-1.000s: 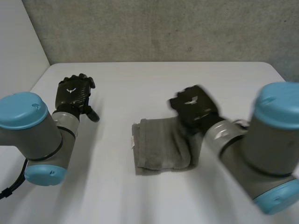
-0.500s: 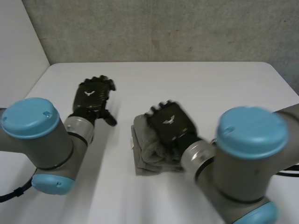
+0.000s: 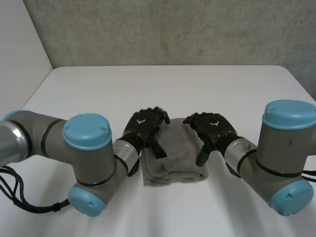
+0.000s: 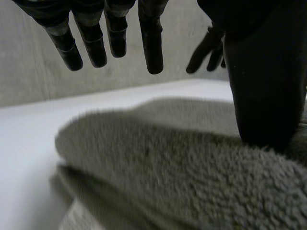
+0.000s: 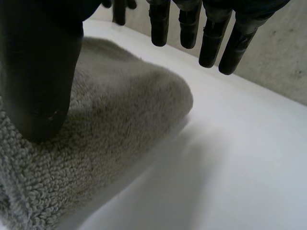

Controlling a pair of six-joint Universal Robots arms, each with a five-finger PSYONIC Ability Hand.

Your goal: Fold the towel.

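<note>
Left hand (image 3: 143, 124) perhaps hides towel (image 3: 175, 159) edge.

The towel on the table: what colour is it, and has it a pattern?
The towel is plain grey, without pattern; the head view shows it best.

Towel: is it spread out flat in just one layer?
No, the grey towel is folded up thick, with another layer showing beneath its rounded fold in the left wrist view.

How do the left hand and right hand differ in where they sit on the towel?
The left hand is at the towel's left edge, the right hand at its right edge. Both hands' fingers reach past towel over table. Both are open, thumb on the towel.
</note>
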